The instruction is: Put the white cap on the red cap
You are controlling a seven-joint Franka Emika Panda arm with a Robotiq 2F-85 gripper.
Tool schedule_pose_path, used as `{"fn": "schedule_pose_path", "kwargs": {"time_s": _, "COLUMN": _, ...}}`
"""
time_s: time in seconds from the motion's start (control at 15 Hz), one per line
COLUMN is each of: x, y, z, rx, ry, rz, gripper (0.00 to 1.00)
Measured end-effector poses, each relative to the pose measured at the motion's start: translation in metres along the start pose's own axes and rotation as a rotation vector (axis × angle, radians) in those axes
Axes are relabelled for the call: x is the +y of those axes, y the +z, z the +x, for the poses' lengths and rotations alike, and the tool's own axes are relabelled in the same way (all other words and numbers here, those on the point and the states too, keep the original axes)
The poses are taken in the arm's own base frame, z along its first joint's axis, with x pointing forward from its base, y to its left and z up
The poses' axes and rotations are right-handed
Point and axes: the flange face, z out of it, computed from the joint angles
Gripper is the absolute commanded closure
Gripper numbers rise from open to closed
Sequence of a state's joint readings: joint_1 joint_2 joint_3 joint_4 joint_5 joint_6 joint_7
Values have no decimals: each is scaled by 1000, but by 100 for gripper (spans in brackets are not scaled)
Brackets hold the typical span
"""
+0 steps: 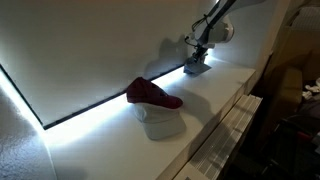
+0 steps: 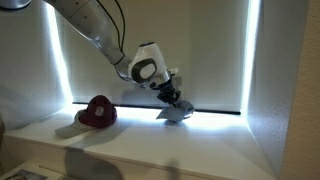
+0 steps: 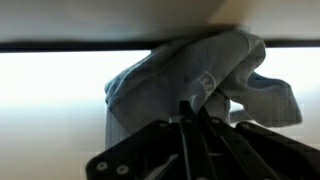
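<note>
The red cap (image 1: 152, 94) is maroon with a flat brim and lies on top of a bulkier whitish cap (image 1: 162, 124); it also shows in an exterior view (image 2: 98, 112). The white cap (image 1: 197, 69) is a small grey-white cloth bundle at the far end of the ledge, by the lit strip. My gripper (image 1: 197, 60) is shut on its fabric, well away from the red cap. In an exterior view the gripper (image 2: 171, 98) pinches the white cap (image 2: 176, 113), which hangs at or just above the ledge. In the wrist view the jaws (image 3: 193, 108) are pinched on the white cap (image 3: 190, 70).
The white ledge (image 1: 225, 85) runs along a pale window shade with a bright light strip (image 1: 90, 112) at its base. A wall corner (image 2: 285, 90) stands beyond the gripper. The ledge drops off along its front edge (image 1: 215, 130). Dark furniture stands below.
</note>
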State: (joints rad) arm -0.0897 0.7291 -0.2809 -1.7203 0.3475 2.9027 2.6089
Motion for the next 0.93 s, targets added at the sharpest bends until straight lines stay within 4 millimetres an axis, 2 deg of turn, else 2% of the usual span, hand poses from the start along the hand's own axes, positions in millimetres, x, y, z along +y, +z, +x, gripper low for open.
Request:
{"fn": "schedule_pose_path", "kwargs": {"time_s": 0.2, "x": 62, "y": -19, "z": -56, "rx": -89, "ry": -103, "rz": 5, "gripper": 98}}
{"fn": "schedule_pose_path", "kwargs": {"time_s": 0.47, "x": 144, "y": -45, "z": -115, "rx": -174, "ry": -217, "rz": 30, "gripper": 98}}
{"fn": "schedule_pose_path", "kwargs": {"time_s": 0.73, "x": 220, "y": -69, "z": -156, "rx": -138, "ry": -353, "rz": 43, "gripper": 98}}
{"fn": "schedule_pose_path", "kwargs": {"time_s": 0.93, "x": 277, "y": -84, "z": -171, "rx": -17, "ry": -494, "rz": 8, "gripper": 98}}
